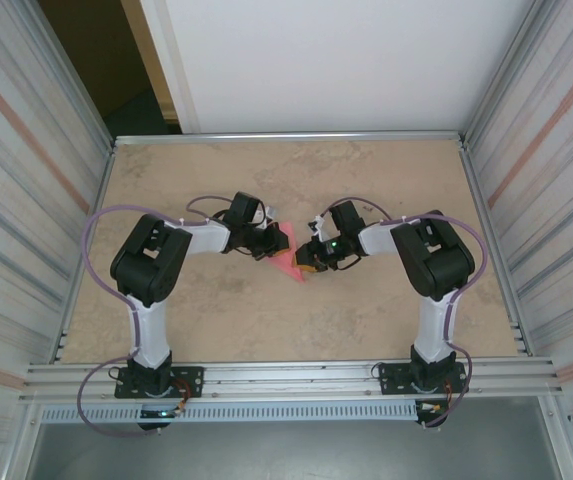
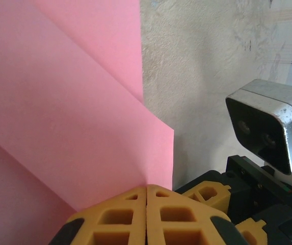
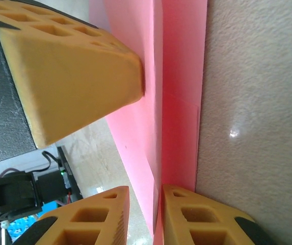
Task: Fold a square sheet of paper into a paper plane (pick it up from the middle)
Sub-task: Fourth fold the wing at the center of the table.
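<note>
Presently the two arms meet near the middle of the table (image 1: 366, 180), with the pink sheet of paper (image 1: 288, 255) between them. The sheet is partly folded: the left wrist view shows overlapping layers with straight diagonal edges. The left gripper (image 2: 146, 219) has its yellow fingers pressed fully together on the near corner of the folded layers, with no gap visible. The right gripper (image 3: 146, 196) stands just beside it, fingers a narrow slot apart. The sheet's edge runs through that slot and lies against one finger, while bare table shows between the paper and the other. The right arm's wrist camera (image 2: 268, 127) sits close to the paper. Whether the sheet rests on the table or is lifted cannot be determined
</note>
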